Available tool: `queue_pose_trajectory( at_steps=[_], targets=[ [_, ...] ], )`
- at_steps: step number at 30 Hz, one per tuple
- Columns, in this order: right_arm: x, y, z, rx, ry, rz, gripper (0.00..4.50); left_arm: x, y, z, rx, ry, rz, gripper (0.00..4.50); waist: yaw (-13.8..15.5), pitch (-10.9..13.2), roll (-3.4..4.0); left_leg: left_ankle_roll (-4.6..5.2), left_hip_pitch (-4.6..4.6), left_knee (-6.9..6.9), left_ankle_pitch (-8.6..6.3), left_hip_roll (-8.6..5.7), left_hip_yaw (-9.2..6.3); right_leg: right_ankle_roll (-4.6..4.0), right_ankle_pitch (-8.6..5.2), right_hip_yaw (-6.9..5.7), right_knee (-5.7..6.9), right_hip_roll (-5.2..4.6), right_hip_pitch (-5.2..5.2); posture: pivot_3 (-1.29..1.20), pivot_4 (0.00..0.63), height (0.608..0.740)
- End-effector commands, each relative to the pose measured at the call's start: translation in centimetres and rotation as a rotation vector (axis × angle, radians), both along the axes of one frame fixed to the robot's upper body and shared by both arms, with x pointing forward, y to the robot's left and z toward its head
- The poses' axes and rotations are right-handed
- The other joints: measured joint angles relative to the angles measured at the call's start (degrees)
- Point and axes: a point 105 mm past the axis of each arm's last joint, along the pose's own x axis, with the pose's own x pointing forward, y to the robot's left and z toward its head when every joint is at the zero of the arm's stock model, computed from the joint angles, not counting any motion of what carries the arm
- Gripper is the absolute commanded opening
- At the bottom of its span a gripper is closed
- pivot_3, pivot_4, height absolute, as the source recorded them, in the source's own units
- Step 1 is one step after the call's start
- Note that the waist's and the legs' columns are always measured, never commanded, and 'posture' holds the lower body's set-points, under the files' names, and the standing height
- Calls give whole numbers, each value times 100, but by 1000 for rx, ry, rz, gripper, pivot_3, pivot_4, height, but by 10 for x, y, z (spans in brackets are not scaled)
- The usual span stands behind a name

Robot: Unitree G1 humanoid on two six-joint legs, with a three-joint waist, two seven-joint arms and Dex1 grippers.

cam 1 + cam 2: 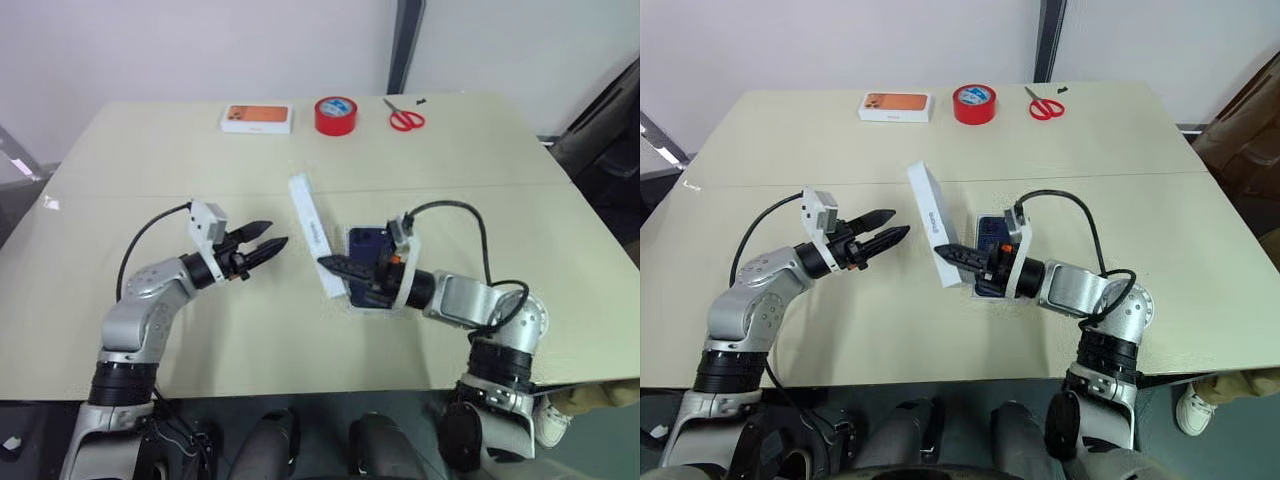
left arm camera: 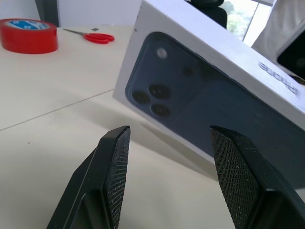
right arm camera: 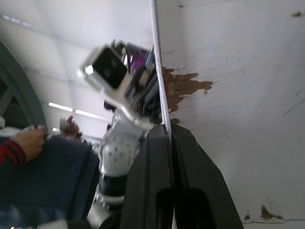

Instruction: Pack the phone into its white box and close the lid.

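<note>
R gripper is pinching the lid's wall with fingers closed, holding it on edge above table centre. L gripper, at its 9 o'clock, is hanging open, just apart. Phone is lying in the white box at lid's 3 o'clock.

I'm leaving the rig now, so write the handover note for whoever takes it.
Left gripper: open, holding nothing, raised and pointing at the lid's printed face.
Right gripper: shut on one wall of the lid, holding it up on edge and tilted above the table.
Phone: appears to lie in the box, on the table under the right wrist.
Done: phone apparently packed, lid picked up.
Left: turn the lid open side down, set it over the box and press it shut.
</note>
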Motion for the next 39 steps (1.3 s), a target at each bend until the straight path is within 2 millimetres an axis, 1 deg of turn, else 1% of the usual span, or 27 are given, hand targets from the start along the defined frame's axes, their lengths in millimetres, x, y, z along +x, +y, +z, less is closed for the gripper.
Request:
queue_pose_trajectory(
  at_steps=[1, 5, 9, 12, 14, 17, 19, 21, 25, 28, 31, 32, 33, 35, 37, 38, 39],
  targets=[
    [-3, -2, 1, -5, 48, -32, 59, -3, -9, 4, 16, -45, -13, 2783, 10, 0, 0, 1, 0, 1, 0, 0, 0, 0, 0, 0, -2, 0, 3, 0, 150, 734],
    [-3, -3, 1, -30, 74, -64, 59, -5, -16, 0, 34, -45, -32, 2783, -12, 0, 0, 3, 0, 0, -1, 0, 0, 1, 0, -1, -3, 0, 4, 0, 150, 734],
    [8, 0, 19, 29, 50, -113, 59, -5, -21, 0, 14, -31, -44, 2783, -14, 0, -1, 4, 1, 0, -1, 3, 1, 1, 0, -2, -3, 4, 5, 0, 150, 734],
    [12, 3, 21, 23, 50, -126, 59, -6, -23, 1, 2, -37, -45, 2783, -19, 0, -1, 4, 0, 0, -1, 3, 2, 1, 0, -1, -3, 4, 3, 0, 150, 734],
    [10, 7, 23, 37, 49, -121, 59, -5, -23, 3, -3, -38, -41, 2783, -15, 0, -1, 4, 0, 0, -1, 4, 2, 1, -1, -2, -3, 5, 3, 0, 150, 734],
    [6, 12, 20, 43, 59, -113, 59, -4, -20, 3, -13, -31, -29, 2783, -19, 0, -1, 4, 0, 0, -1, 4, 3, 1, -1, 0, -3, 5, 3, 0, 150, 734],
    [5, 12, 15, 32, 80, -119, 59, -5, -19, 3, -3, -37, -28, 2783, -13, 0, -1, 4, 0, 0, -1, 4, 2, 1, -1, 0, -3, 5, 2, 0, 150, 734],
    [4, 11, 9, 26, 97, -119, 59, -5, -19, 2, -8, -29, -31, 2783, -10, 0, -1, 4, 0, 0, -1, 4, 2, 1, -1, 0, -3, 5, 2, 0, 150, 734],
    [7, 5, 2, 7, 124, -147, 59, -9, -26, -5, -15, 8, -61, 2783, -12, 1, -1, 4, 0, 0, -2, 4, 2, 1, -1, 0, -4, 5, 2, 0, 150, 734],
    [9, 2, 1, 6, 128, -157, 0, -10, -29, -10, -30, 30, -70, 1915, -12, 1, -1, 4, 0, -1, -2, 4, 2, 1, -1, 0, -4, 5, 2, 0, 150, 734],
    [8, -3, -5, -43, 131, -160, 0, -11, -36, -17, -41, 58, -78, 410, 6, 0, -1, 4, 0, 0, -2, 4, 2, 0, -1, 0, -4, 4, 4, 0, 150, 734],
    [9, -4, -7, -44, 138, -165, 0, -11, -39, -21, -39, 66, -78, 70, 7, 0, -1, 5, 0, 1, -2, 4, 2, 1, -1, -1, -6, 4, 6, 0, 150, 734],
    [9, -5, -7, -36, 143, -170, 0, -10, -41, -25, -41, 78, -79, 70, 8, 0, -1, 6, 0, 2, -2, 4, 2, 1, -1, -1, -7, 4, 8, 0, 150, 734],
    [11, -7, -4, -9, 141, -183, 601, -10, -49, -29, -46, 84, -91, 0, 10, 0, -1, 6, 1, 1, -3, 4, 2, 1, -1, -1, -7, 5, 7, 0, 150, 734],
    [15, -10, -3, -5, 139, -206, 1311, -8, -55, -28, -62, 88, -90, 0, 1, 1, -2, 6, 0, 1, -3, 4, 3, 0, -1, -1, -7, 5, 6, 0, 150, 734],
    [16, -12, -1, -10, 132, -214, 1783, -7, -58, -28, -77, 95, -90, 0, -1, 1, -2, 6, 0, 1, -3, 4, 4, 1, -1, 0, -7, 5, 6, 0, 150, 734],
    [17, -14, 0, -15, 124, -218, 2380, -6, -61, -27, -86, 95, -88, 0, 3, 1, -2, 6, 0, 1, -3, 4, 5, 1, -1, 0, -7, 5, 6, 0, 150, 734]
  ],
)
